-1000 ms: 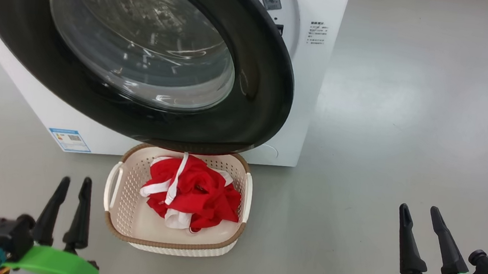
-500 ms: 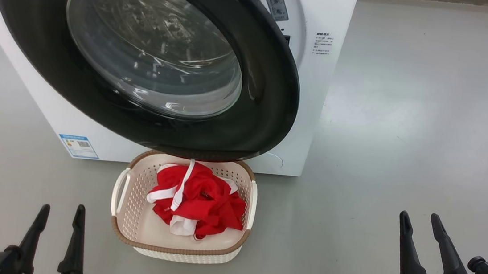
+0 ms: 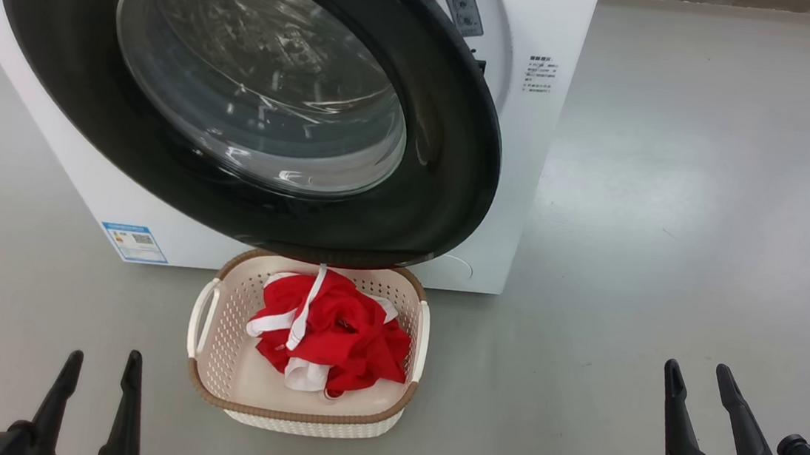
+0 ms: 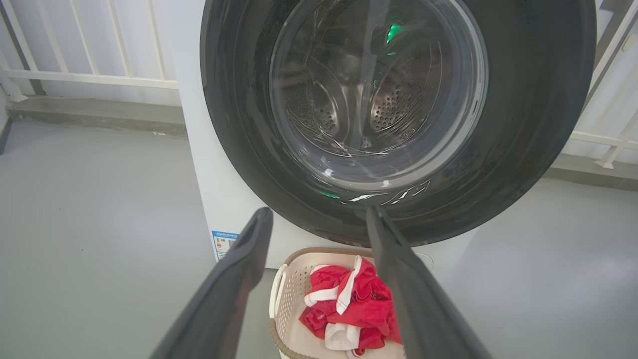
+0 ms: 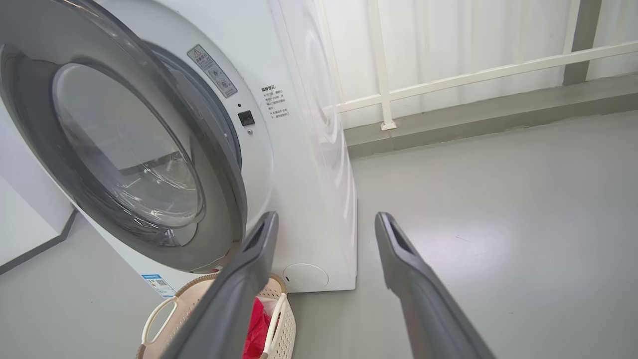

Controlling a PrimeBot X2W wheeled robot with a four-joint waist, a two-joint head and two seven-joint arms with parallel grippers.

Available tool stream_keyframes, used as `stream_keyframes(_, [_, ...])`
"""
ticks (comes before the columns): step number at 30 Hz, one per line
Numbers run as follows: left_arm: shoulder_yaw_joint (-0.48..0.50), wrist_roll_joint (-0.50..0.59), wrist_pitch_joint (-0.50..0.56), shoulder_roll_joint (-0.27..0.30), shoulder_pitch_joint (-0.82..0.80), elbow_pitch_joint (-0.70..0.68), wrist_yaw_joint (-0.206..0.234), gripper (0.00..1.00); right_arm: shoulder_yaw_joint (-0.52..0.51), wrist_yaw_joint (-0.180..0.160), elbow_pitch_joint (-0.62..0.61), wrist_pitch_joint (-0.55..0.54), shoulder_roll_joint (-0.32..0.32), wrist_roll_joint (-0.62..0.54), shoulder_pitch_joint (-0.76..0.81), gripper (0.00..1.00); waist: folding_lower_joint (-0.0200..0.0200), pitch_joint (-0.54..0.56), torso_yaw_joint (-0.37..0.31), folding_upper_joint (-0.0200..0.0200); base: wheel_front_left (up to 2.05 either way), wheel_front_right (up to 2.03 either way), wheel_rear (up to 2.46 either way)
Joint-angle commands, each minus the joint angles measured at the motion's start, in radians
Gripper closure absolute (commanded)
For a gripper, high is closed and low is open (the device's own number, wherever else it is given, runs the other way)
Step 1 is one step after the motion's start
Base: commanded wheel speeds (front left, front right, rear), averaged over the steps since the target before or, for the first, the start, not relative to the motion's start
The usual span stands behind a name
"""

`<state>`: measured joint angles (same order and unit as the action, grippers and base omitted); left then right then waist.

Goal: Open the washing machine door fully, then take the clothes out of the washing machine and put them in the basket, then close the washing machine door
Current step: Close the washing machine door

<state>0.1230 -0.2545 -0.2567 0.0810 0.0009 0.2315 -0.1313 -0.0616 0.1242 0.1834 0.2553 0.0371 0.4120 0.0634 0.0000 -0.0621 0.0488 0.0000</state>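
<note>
The washing machine door (image 3: pixel 449 150) stands ajar, its right edge swung out from the white washing machine (image 3: pixel 514 178) and overhanging the basket (image 3: pixel 297 416). Through the door's glass (image 4: pixel 379 99) the steel drum shows. The cream basket sits on the floor in front of the machine, and the red and white clothes (image 3: pixel 335 332) lie heaped in it. My left gripper (image 3: pixel 104 356) is open at the lower left, clear of the basket. My right gripper (image 3: pixel 697 367) is open at the lower right, over bare floor. In the left wrist view the open left gripper (image 4: pixel 319 213) points at the door's lower rim, above the clothes (image 4: pixel 364 309).
Grey floor (image 3: pixel 671 246) spreads out to the right of the machine. A white railing (image 5: pixel 448 80) and a low ledge run behind it. A blue label (image 3: pixel 134 242) marks the machine's lower left corner. The door's gap shows along its right edge (image 5: pixel 234 164).
My left gripper has opened wider and sunk lower in the head view. The head view has shifted slightly, so machine and basket sit a little lower and to the right. The right gripper stays open.
</note>
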Motion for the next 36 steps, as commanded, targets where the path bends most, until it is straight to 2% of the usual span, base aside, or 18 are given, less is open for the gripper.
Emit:
stream_keyframes(1, [0.031,0.012,-0.005,0.012,-0.025,-0.032,0.001,0.0,0.016,0.007,-0.028,0.006,0.013,-0.006,-0.015,0.0,0.0,-0.002,0.001,0.0,0.0,0.0,0.0])
stream_keyframes(10, [0.013,0.014,-0.005,0.003,-0.039,-0.035,0.001,0.0,0.033,0.007,-0.024,0.006,0.013,-0.002,-0.037,0.01,0.0,-0.011,0.02,0.0,0.0,0.0,0.0])
stream_keyframes(11, [0.01,0.014,-0.005,0.0,-0.04,-0.036,0.001,0.0,0.038,0.007,-0.024,0.006,0.013,0.0,-0.043,0.33,0.0,-0.012,0.023,0.0,0.0,0.0,0.0])
stream_keyframes(14, [-0.004,0.012,-0.005,-0.008,-0.044,-0.039,0.001,0.0,0.055,0.007,-0.022,0.006,0.013,0.005,-0.07,1.0,0.0,-0.022,0.039,0.0,0.0,0.0,0.0])
stream_keyframes(30, [-0.079,-0.02,-0.005,-0.03,-0.09,-0.034,0.001,0.0,0.153,0.007,0.064,0.006,0.013,0.012,-0.327,1.0,0.0,-0.086,0.172,0.0,0.0,0.0,0.0])
stream_keyframes(36, [-0.12,-0.074,-0.005,-0.03,-0.103,-0.032,0.001,0.0,0.174,0.007,0.119,0.006,0.013,0.011,-0.408,1.0,0.0,-0.119,0.22,0.0,0.0,0.0,0.0])
